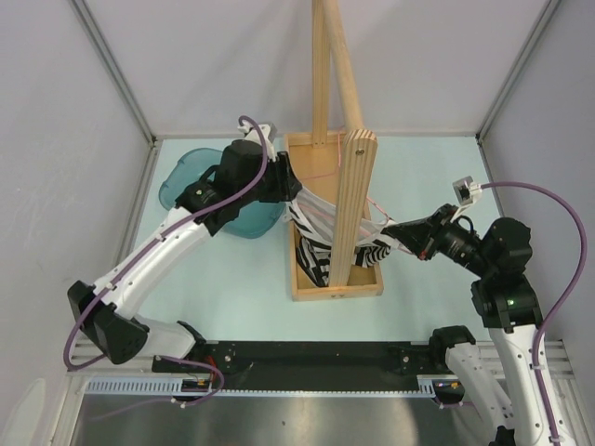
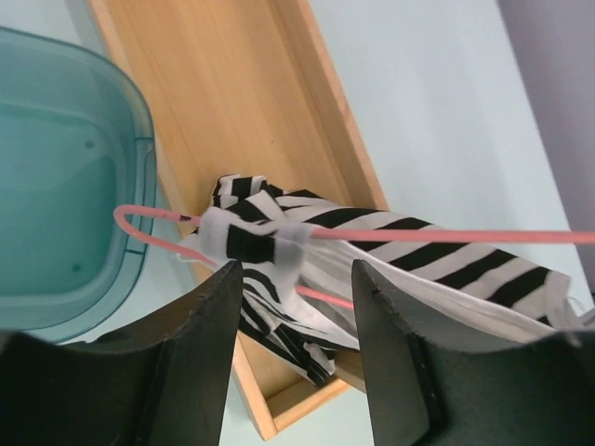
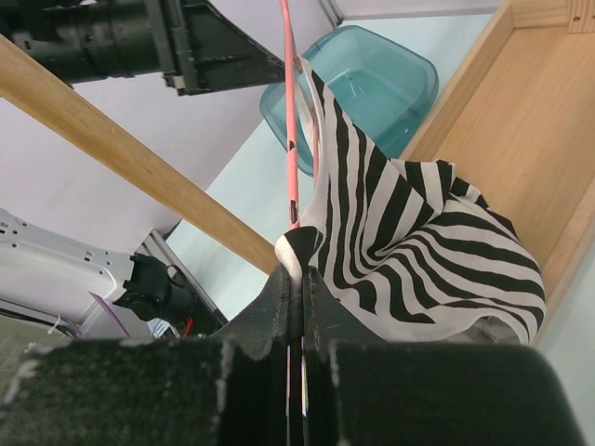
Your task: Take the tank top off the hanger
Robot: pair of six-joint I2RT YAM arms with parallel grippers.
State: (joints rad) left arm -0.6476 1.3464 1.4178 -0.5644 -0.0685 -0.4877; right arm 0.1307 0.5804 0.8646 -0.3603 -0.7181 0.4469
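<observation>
- The tank top [image 2: 390,243] hung draped on the pink wire hanger [image 2: 446,235] above the wooden tray [image 1: 337,290].
- The left gripper [image 2: 296,275] gaped around a strap [image 2: 251,243]; the right gripper [image 3: 299,279] pinched striped cloth.
- Risk: the strap could snag on the wire, dragging the hanger along.

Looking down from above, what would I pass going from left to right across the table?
Teal tub → left gripper → wooden post → right gripper, its jaws shut on the tank top.
</observation>
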